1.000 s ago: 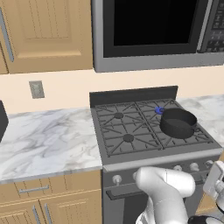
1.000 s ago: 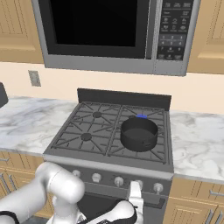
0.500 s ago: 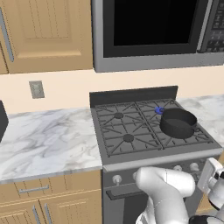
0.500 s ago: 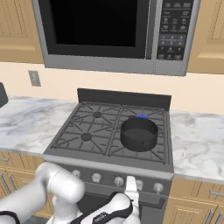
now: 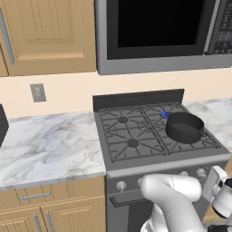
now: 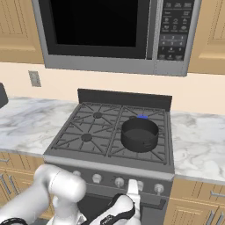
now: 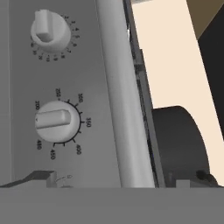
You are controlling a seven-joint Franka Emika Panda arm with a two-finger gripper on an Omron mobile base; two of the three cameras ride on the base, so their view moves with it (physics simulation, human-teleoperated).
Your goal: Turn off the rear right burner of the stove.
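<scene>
The task is not done: a small blue flame shows at the rear right burner (image 6: 142, 117), at the back right of the stove (image 6: 94, 132), just behind the dark pot (image 6: 139, 134) that sits on the front right grate. In the left base view the same flame shows at the burner (image 5: 165, 114), touching the pot's (image 5: 184, 127) far rim. The arm is low in front of the stove, with the gripper (image 6: 132, 190) raised toward the front strip near the right-hand knobs. The hand view is rolled sideways and close to the strip, showing two knobs: one with temperature marks (image 7: 56, 122) and another (image 7: 49, 31) beyond it. Neither looks touched. The fingertips are barely visible there, so I cannot tell whether the claw is released or clenched. What seems left is to pick the knob that governs the rear right burner, grip it, and turn it until the flame dies.
</scene>
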